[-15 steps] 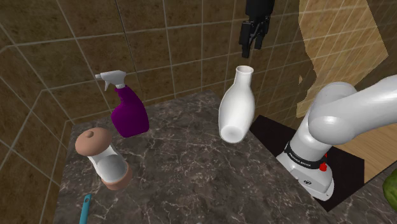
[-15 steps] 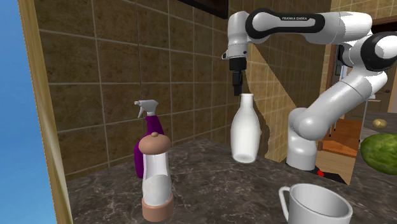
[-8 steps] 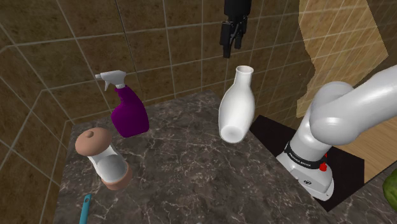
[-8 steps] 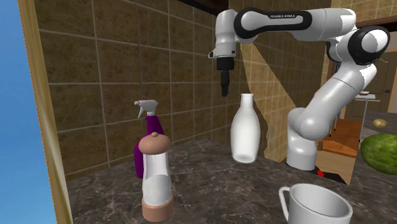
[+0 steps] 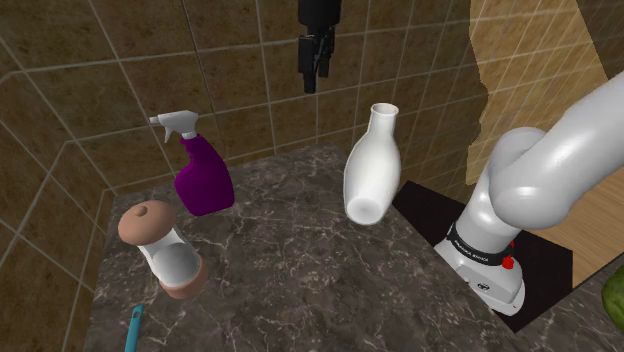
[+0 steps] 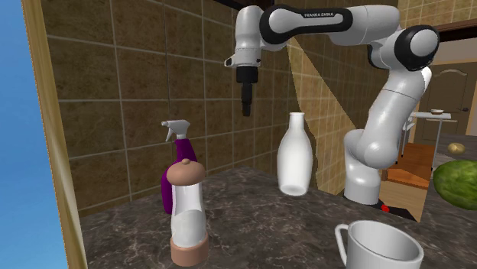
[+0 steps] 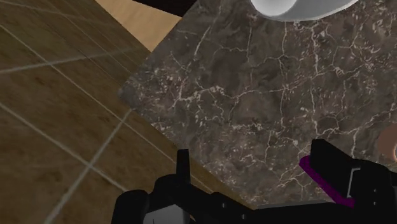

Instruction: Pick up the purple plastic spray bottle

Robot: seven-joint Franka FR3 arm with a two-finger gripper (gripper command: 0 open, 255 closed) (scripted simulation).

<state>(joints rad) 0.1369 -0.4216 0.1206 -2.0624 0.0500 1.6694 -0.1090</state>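
The gripper [image 5: 310, 84] hangs with its 2 fingers spread wide, empty; the purple spray bottle [image 5: 204, 177] stands off to one side of it.

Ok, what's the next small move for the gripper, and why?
Probably slide the gripper toward the shoulder view's left at its present height. It hangs open, high by the tiled wall, between the white vase and the spray bottle, and is not yet above the bottle's trigger head.
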